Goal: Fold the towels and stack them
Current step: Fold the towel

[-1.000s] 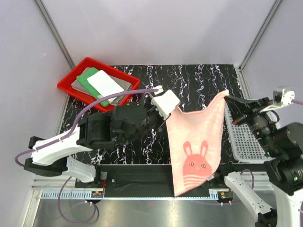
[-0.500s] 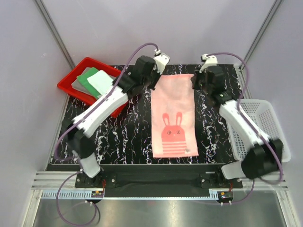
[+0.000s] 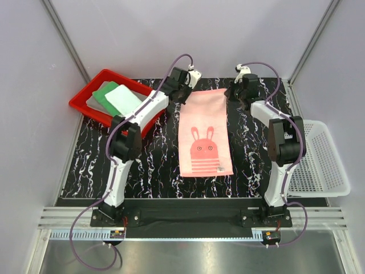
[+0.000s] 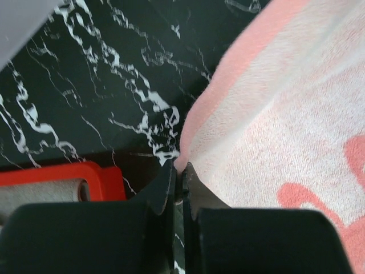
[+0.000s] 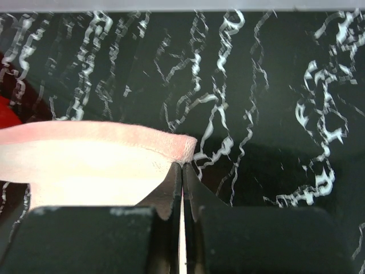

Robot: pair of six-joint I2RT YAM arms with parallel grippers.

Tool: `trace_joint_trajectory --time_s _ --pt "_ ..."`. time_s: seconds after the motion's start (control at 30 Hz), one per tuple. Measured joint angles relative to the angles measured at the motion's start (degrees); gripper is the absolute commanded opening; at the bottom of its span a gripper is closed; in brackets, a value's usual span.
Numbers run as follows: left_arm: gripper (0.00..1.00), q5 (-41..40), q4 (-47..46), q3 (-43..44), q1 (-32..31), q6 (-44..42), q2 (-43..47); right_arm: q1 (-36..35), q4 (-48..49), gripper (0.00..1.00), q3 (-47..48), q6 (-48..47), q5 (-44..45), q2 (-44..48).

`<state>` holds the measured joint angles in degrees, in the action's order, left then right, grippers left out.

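Observation:
The salmon-pink towel (image 3: 204,131) with a rabbit print lies with its near part on the middle of the black marbled table, its far edge held up in the air. My left gripper (image 3: 186,91) is shut on its far left corner (image 4: 188,154). My right gripper (image 3: 232,92) is shut on its far right corner (image 5: 181,149). Both arms reach far across the table. The grey towel (image 3: 98,100), the bright green towel (image 3: 108,97) and the white towel (image 3: 126,101) lie folded and stacked in the red tray (image 3: 85,112) at the far left.
A white mesh basket (image 3: 320,165) stands at the right edge of the table. The red tray's rim (image 4: 57,174) shows at the lower left of the left wrist view. Grey walls close the table on three sides.
Both arms have carried the pink towel from hanging in the air near the front to the far side and laid its near part on the table, with the far edge still held up, then drawn the towel slightly farther back.

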<state>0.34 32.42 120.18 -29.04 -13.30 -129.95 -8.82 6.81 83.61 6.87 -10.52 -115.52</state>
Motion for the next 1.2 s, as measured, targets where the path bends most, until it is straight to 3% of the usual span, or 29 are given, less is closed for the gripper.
trace_joint_trajectory --time_s 0.23,0.53,0.97,1.1,1.2 --pt "0.00 1.22 -3.21 -9.68 -0.79 -1.51 6.19 -0.07 3.91 0.00 -5.66 0.04 -2.58 3.15" --pt "0.00 2.08 -4.55 -26.99 -4.26 -1.77 21.57 -0.50 0.90 0.00 -23.80 1.84 -2.43 21.66" --pt "0.00 2.05 -4.02 -48.13 -11.93 3.30 32.28 -4.11 -13.81 0.00 -42.97 13.00 -0.37 38.99" --pt "0.00 2.38 -3.96 -52.87 -14.75 5.51 36.68 -4.35 -19.15 0.00 -45.48 15.96 0.37 42.97" --pt "0.05 2.73 -3.63 -54.23 -16.44 6.91 38.73 -4.59 -21.97 0.00 -46.45 18.47 0.35 45.40"
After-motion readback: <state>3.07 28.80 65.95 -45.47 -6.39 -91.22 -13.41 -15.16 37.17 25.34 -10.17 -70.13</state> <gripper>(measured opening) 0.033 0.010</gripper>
